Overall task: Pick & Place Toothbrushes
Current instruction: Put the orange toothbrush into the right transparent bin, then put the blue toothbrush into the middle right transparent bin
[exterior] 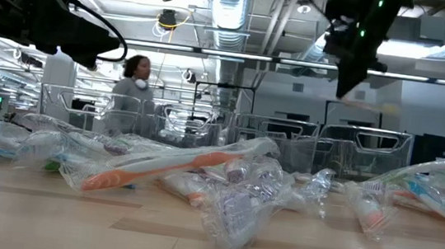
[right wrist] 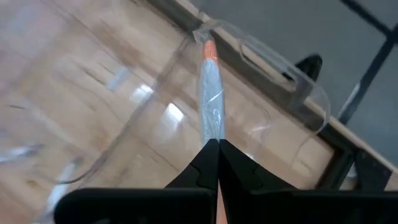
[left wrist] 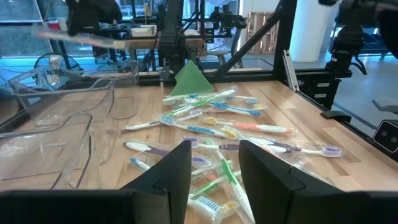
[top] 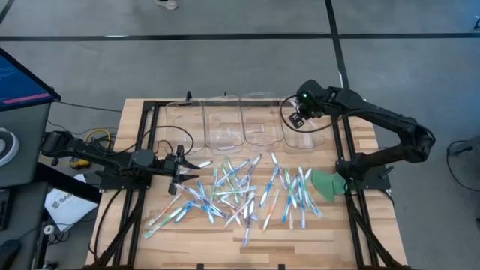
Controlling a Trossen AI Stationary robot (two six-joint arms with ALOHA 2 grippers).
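Observation:
Many toothbrushes [top: 247, 191], thin and translucent white with blue, green, purple or orange accents, lie scattered on the wooden table; several are in clear wrappers [exterior: 201, 168]. My left gripper [top: 189, 166] hovers open at the left edge of the pile, with brushes lying ahead of its fingers [left wrist: 214, 163]. My right gripper [top: 298, 118] is over the rightmost clear bin [top: 309, 127] at the far edge, shut on one wrapped toothbrush [right wrist: 211, 93] that has an orange end. My right gripper pinches the wrapped toothbrush between its two fingers near the middle. The brush sticks out forward in line with the fingers, its orange end [right wrist: 209, 50] farthest from them. It is lifted clear, above the clear bin's inside.
Several clear bins [top: 225, 120] stand in a row along the far edge. A green triangular piece lies right of the pile. Black frame rails run along the table's sides [top: 349, 195]. A person [exterior: 134, 82] stands in the room behind the table.

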